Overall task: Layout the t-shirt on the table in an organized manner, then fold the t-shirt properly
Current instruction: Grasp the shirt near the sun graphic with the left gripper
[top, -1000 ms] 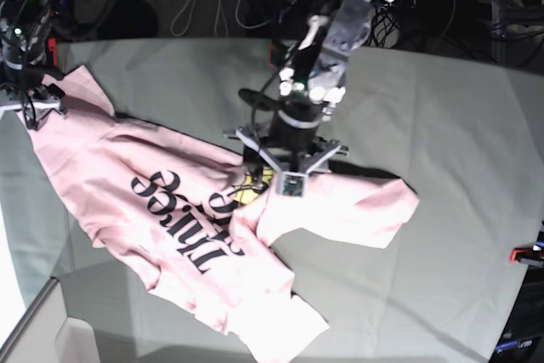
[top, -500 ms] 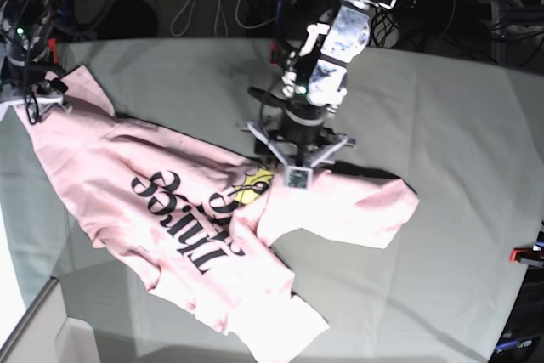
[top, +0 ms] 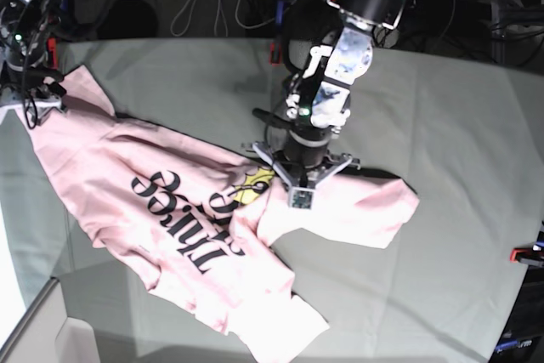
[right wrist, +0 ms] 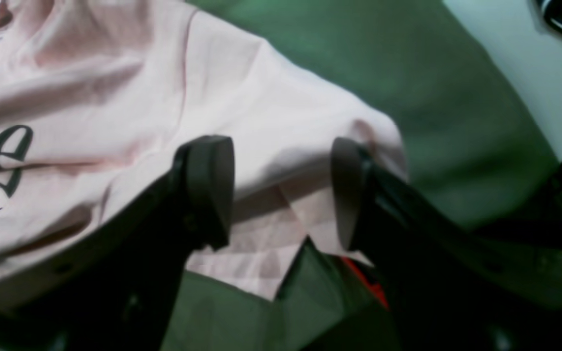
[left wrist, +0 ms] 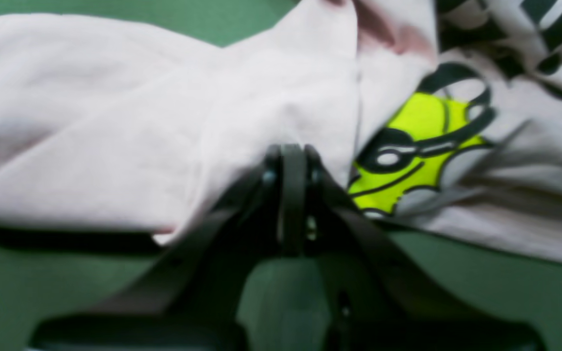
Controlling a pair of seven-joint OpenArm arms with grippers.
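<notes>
— Base view: where does the shirt (top: 170,210) lie?

— Crumpled across the left and middle of the grey-green surface (top: 459,142), black lettering up, one sleeve folded over toward the middle.

— And the left pincer (left wrist: 288,161)?

— Pressed together, its tips pinching a fold of pink cloth just beside a yellow print (left wrist: 417,151); that arm stands over the middle of the surface.

— The right pincer (right wrist: 281,190)?

— Spread wide over the shirt's corner at the far left edge, pads (right wrist: 212,185) on either side of a raised fold, a red clamp (right wrist: 366,282) showing below.

White cable (top: 202,2) and red clamp (top: 527,254) visible.
</notes>
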